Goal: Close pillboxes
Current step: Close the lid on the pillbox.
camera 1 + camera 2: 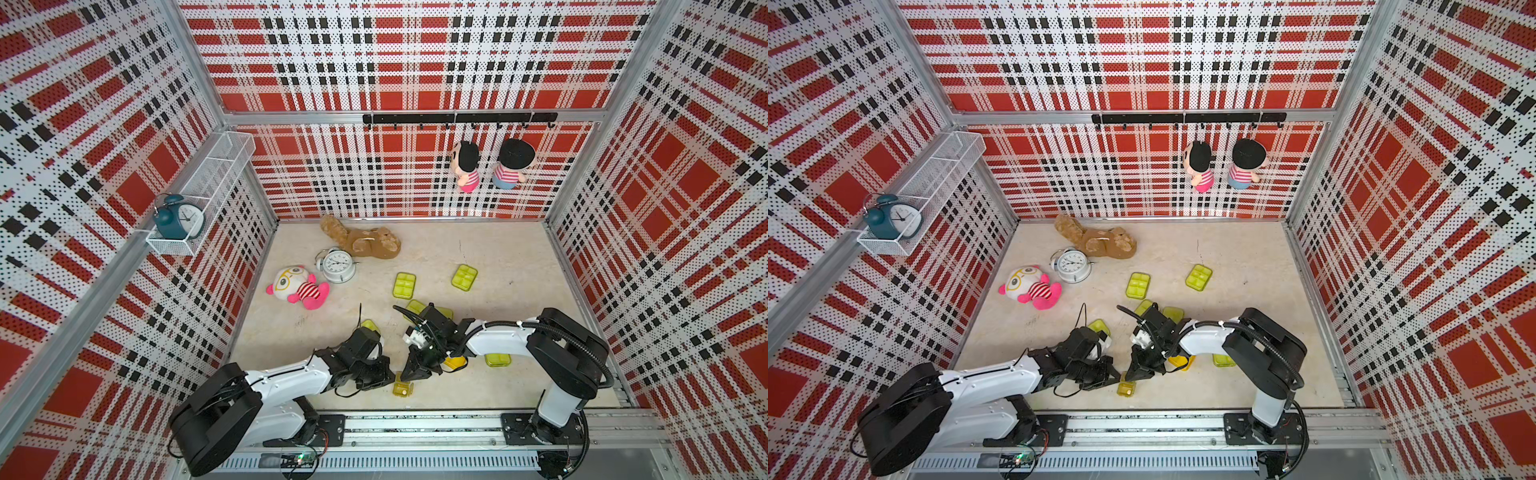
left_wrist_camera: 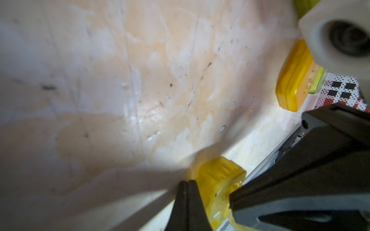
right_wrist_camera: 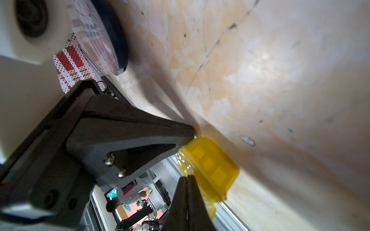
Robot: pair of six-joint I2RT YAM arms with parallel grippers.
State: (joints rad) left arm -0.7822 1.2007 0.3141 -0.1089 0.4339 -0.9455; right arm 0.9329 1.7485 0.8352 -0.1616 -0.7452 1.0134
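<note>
Closing the small amber pillbox looks to be the step in hand. The left fingers (image 2: 182,200) are clenched tight with nothing between them, and their tip rests against one side of the box. The right fingers (image 3: 180,200) are clenched as well, empty, and their tip meets the clear rim on the opposite side. Neither pair grasps the box; both touch it from outside.

The amber pillbox (image 1: 402,389) sits on the counter (image 1: 498,257) close to the front rail (image 1: 415,428), between the two arms. In the right wrist view it is a translucent yellow shell with square cells showing through, and it seems tipped a little. A thin clear flap hangs at its near edge. Whether the lid is fully seated I cannot tell.

My judgement is that the next move calls for one tip to brace the light box while the other bears down on the lid until it snaps. Without a brace, the box would likely skid or tip.

Just beside the right arm lies an orange-yellow pillbox (image 2: 292,80), flat, with its lid apparently down. Farther back, a lime-green pillbox (image 1: 404,285) and a second lime-green pillbox (image 1: 464,277) lie apart from each other, lids seemingly down. Other green ones are partly hidden under the arms.
</note>
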